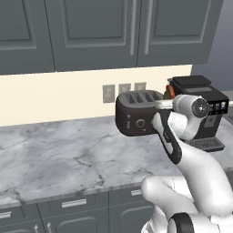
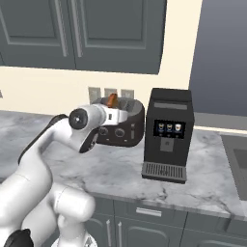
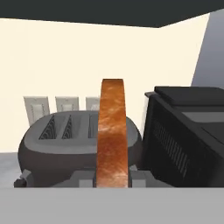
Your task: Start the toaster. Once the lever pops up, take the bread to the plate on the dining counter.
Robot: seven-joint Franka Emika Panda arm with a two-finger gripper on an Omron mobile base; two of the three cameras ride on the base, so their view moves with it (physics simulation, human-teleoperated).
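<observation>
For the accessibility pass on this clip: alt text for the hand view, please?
A tan-brown bread slice stands edge-on, upright in the centre, gripped by the tool at its lower end. Behind it sits the black four-slot toaster, with a taller black appliance on the right.

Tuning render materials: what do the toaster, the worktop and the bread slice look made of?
Toaster: matte black, likely plastic or painted metal; dull sheen, no sharp reflections.
Worktop: polished-looking marble; pale grey with darker veins.
Bread: toasted slice seen edge-on, mottled orange-brown, rough-looking crust.
</observation>
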